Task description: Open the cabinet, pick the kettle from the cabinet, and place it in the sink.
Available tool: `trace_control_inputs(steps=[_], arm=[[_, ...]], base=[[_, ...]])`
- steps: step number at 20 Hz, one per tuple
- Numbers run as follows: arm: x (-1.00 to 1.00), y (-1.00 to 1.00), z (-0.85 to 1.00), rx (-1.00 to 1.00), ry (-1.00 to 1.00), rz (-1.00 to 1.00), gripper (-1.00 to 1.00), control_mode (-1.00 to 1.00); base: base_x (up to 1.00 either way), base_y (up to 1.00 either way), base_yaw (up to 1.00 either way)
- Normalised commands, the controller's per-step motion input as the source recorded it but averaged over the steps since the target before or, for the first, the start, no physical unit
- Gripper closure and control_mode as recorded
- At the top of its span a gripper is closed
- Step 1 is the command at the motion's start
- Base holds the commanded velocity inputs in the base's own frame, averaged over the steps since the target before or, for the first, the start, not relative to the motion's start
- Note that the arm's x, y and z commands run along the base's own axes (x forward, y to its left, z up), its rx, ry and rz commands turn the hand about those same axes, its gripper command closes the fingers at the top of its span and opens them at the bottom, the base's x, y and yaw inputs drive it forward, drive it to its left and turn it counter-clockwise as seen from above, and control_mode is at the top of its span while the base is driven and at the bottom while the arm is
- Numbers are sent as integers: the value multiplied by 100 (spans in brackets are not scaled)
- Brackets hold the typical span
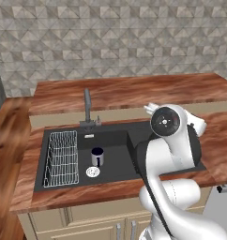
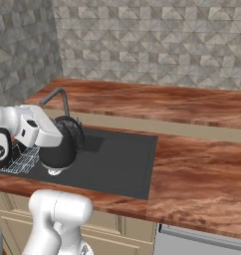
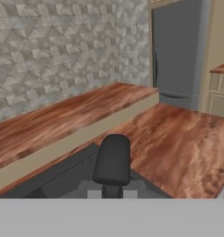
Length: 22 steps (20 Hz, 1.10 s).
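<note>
While the white arm rises at the near edge of both base views, its gripper [image 2: 67,130] hangs over the sink [image 2: 122,164] with the jaws drawn together on the looped handle of the kettle [image 2: 57,149]. In the right base view the glossy black kettle hangs from the hand, over the flat drainboard to the right of the basin, its round belly only seeming to be above a small pale drain; whether it touches the drainboard I cannot tell. In the hand view a dark rounded piece [image 3: 113,159] stands up right in front of the camera, between the finger tips. Left of the kettle, toward the left end of the basin, lies a white wire rack [image 1: 62,158], and in the left base view a small pale mug [image 1: 97,156] stands on the basin floor just right of the rack, with the drain [image 1: 92,172] near it. Behind the basin rises the dark grey faucet [image 1: 87,107], set at the rear rim. Around the sink runs the reddish wood countertop [image 2: 202,174], with a raised wooden ledge [image 1: 134,91] further back. Beyond that stands the grey patterned tile wall [image 1: 115,37]. Far off in the hand view a tall grey refrigerator [image 3: 178,51] stands at the counter's end.
</note>
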Motion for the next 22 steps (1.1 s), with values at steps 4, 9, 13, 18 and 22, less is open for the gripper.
trace_control_inputs(steps=[4,9,13,18,22], arm=[[0,-1,0,0,3,0,100,-100],[7,-5,5,0,13,0,100,-100],[12,-6,10,0,24,4,100,-100],[13,-2,7,0,11,14,100,-100],[18,-1,0,0,0,24,100,-100]], base=[[0,0,0],[0,0,0],[0,0,0],[0,0,0],[0,0,0]])
